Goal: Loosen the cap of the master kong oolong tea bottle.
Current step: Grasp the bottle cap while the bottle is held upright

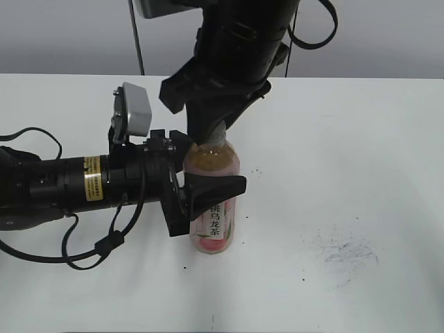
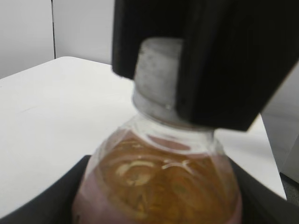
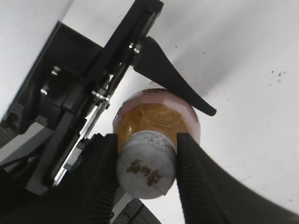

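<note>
Left gripper [image 1: 208,194] has its jaws clamped round the body of the bottle [image 1: 212,229], upright on the white worktop [image 1: 347,139] near centre, so that's the brace. Right gripper [image 3: 145,165] is over the top w/ jaws pinched on the cap [image 3: 146,169], one finger [image 3: 198,186] each side, touching. Looks like the twist step, cap not visibly lifted; next calls for a wrist roll w/ firm squeeze, left holding the bottle from spinning.

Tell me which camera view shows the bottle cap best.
The right wrist view: the cap faces the camera, logo visible, between the right gripper fingers. The left wrist view shows only its ribbed side, blurred. In the exterior view the gripper hides nearly all of it.
</note>
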Controlling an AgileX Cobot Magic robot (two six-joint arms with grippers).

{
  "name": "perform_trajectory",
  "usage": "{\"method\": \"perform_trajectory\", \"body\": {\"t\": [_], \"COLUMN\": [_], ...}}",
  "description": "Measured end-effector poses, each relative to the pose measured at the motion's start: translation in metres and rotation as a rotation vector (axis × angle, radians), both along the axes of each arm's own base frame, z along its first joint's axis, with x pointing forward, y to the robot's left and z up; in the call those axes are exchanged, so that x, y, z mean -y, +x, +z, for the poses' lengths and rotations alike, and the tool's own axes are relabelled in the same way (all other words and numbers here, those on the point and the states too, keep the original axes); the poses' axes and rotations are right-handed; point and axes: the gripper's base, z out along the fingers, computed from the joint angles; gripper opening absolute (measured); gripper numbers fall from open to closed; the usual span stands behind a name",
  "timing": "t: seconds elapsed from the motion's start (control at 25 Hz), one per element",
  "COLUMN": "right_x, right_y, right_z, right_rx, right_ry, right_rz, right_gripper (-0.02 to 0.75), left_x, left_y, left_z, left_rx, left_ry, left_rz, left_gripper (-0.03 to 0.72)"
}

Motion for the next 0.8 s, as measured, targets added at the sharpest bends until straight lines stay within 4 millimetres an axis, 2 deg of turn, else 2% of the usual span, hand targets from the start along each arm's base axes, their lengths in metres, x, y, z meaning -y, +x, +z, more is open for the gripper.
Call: {"method": "perform_trajectory", "body": {"t": [0.12,0.24,0.48,0.8], "right_x": [0.0008,-0.0001,-0.0005,-0.0018], "right_y": [0.0009,0.0005,0.0001,-0.0029], "right_z": [-0.0002,0.0001,0.0002,0.0003], "right_rx": [0.039,0.099,0.25,0.475], "right_ry": [-0.021,-0.037,-0.083,-0.149], "right_rz": [0.082,0.264,0.747,1.508], "right_gripper": [0.287,0.279,0.278,0.279], "left_x": [-0.0001,-0.0001,0.0,0.0001], "left_y": [0.0003,0.0004,0.0005,-0.0001], "left_z": [-0.0001,-0.0001,0.0,-0.0001], "left_rx": [-0.002,-0.002,-0.001,0.004], "left_ry": [0.0,0.001,0.001,0.003], "left_rz": [0.004,0.005,0.003,-0.004], "left_gripper": [0.448,0.448,0.448,0.448]}}
